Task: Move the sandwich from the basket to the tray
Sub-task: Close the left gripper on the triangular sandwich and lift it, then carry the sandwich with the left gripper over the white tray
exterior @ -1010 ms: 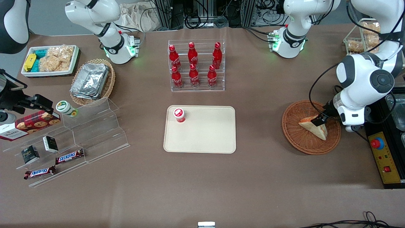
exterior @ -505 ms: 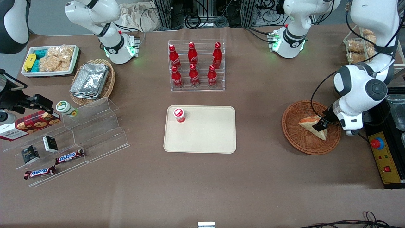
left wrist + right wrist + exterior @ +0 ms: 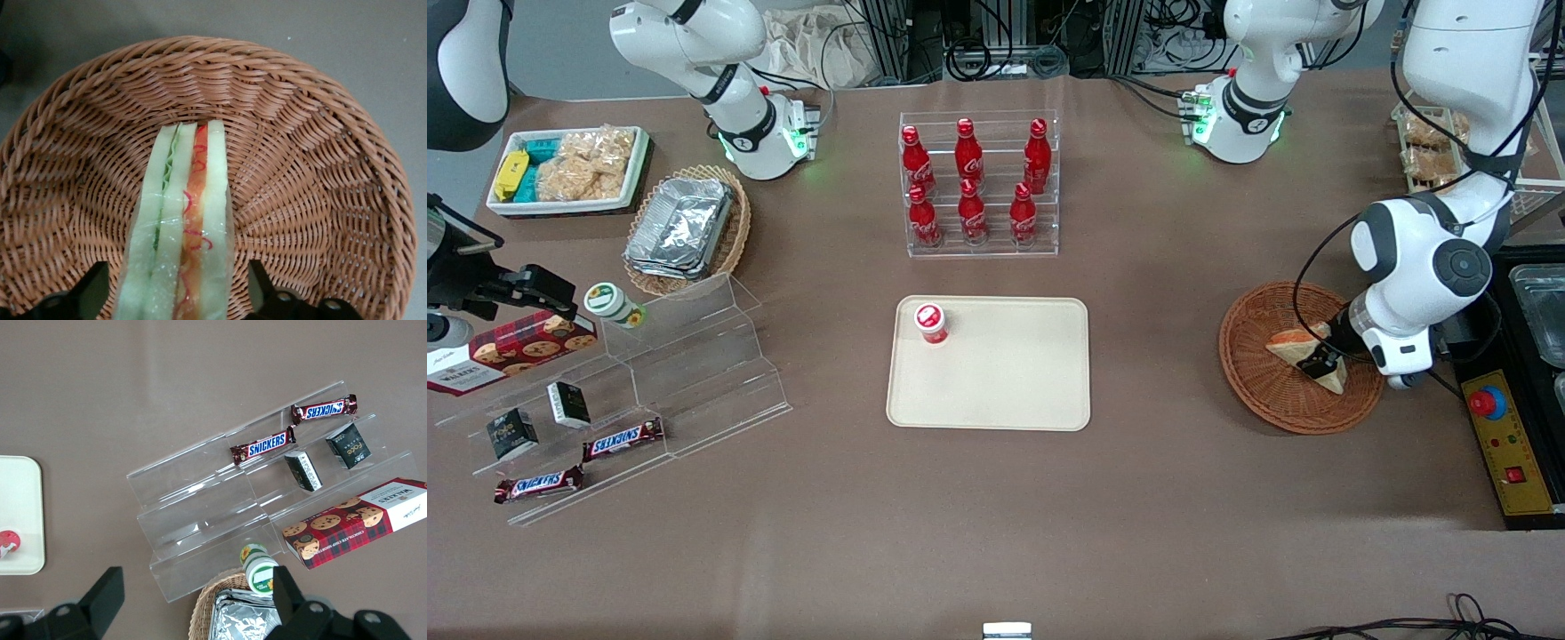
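Wrapped sandwich [image 3: 181, 227] lies in the wicker basket [image 3: 320, 167]; beige tray [image 3: 1014, 391] apparently flat.

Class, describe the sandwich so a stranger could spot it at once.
Find the reddish-brown woven basket toward the working arm's end of the table. Inside lies the sandwich, with the gripper open astride it. It is the only pale bread wedge, with green and orange filling showing along its edge.

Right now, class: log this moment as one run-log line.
stage: grasp approach | gripper: open, straddling sandwich | sandwich: in basket | tray: awaiting sandwich
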Robot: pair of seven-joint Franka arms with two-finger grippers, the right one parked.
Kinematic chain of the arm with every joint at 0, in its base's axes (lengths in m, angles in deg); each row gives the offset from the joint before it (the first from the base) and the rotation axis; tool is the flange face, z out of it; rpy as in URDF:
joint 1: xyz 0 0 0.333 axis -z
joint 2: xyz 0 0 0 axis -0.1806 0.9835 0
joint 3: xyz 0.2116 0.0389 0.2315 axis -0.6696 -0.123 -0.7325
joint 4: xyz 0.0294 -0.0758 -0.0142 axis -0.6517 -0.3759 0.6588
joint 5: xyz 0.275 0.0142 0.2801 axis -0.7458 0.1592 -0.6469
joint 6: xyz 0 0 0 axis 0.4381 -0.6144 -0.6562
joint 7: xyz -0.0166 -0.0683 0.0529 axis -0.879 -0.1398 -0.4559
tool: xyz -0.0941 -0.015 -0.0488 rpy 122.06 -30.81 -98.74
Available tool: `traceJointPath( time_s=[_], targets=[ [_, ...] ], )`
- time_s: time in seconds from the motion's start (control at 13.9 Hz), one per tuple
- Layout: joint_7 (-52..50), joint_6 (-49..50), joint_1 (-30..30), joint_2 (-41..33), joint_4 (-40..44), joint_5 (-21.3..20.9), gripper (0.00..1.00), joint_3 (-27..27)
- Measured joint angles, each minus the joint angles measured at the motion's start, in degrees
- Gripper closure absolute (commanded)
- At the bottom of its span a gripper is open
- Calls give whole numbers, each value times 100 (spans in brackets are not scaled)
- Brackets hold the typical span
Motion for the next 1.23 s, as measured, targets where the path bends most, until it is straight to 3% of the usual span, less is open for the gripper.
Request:
traceJointPath(
  time_s=[0.29,0.72,1.01,1.23],
  targets=[
    [-303,103,62,-11,447,0,100,36],
    [145,3315,86,-119,2638,-1,100,185],
    [999,4846,128,-141,4132,-1,100,1006],
    [1893,5188,145,-102,4558,2,100,1728]
  ],
)
